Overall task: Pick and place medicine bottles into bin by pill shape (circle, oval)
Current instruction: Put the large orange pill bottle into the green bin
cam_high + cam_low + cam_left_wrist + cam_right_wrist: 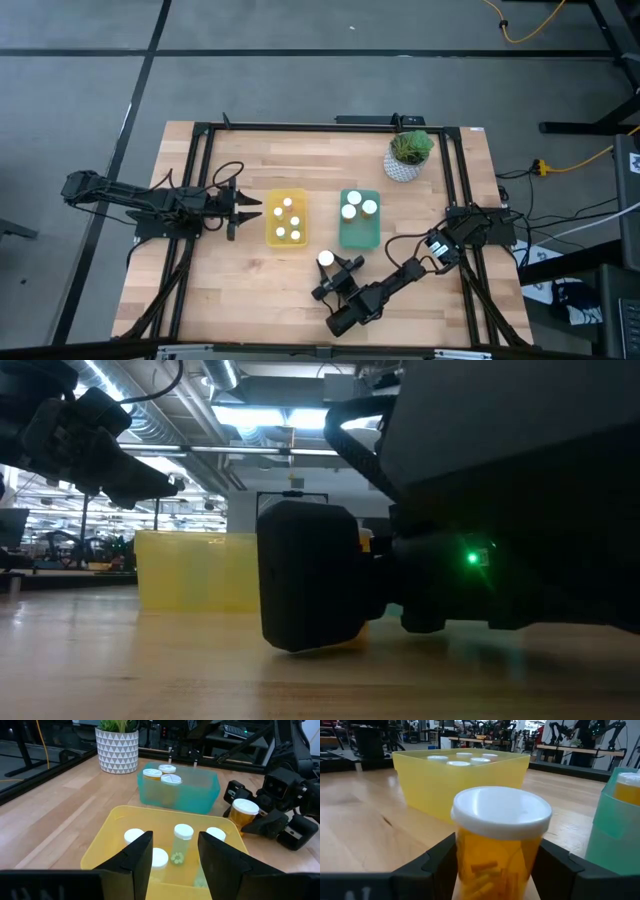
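At nine o'clock on the table, the left gripper (pixel 250 210) waits with its fingers parted and empty, just beside the yellow bin (pixel 285 238), which holds five white-capped bottles (pixel 287 203). At the centre, the green bin (pixel 359 236) holds three larger bottles (pixel 350 211). At six o'clock, the right gripper (pixel 338 268) sits low around an orange bottle (pixel 497 845) standing on the wood between the two bins' near ends. Its fingers flank the bottle's sides; whether they squeeze it or have just let go cannot be told. The likely risk: a loose or slipping hold would tip the bottle on the lift, or a swing toward either bin could knock its rim, since both bins stand close.
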Robot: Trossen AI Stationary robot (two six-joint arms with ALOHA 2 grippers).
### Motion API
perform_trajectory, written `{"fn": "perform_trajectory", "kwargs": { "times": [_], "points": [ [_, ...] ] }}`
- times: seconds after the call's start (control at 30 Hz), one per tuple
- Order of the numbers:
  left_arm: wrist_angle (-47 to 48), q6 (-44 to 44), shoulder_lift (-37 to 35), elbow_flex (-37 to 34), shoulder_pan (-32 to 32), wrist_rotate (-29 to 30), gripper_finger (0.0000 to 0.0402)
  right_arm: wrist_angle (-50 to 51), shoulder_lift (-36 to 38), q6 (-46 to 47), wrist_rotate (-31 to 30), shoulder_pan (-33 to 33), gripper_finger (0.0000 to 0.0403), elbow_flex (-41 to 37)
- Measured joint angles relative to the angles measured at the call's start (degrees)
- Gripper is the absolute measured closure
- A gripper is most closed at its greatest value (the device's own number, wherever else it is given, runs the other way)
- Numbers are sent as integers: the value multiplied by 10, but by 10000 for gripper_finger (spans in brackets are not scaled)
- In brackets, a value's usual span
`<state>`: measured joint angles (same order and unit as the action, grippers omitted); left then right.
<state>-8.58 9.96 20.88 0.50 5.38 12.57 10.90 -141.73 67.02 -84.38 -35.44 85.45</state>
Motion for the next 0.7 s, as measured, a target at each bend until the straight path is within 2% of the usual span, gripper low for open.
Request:
{"fn": "perform_trajectory", "kwargs": {
  "times": [0.4, 0.7],
  "points": [
    [0, 0, 0, 0, 0, 0, 252, 1, 0, -5, 0, 0, 180, 0],
    [0, 0, 0, 0, 0, 0, 252, -9, 0, -105, -3, 0, 153, 20]
  ]
}}
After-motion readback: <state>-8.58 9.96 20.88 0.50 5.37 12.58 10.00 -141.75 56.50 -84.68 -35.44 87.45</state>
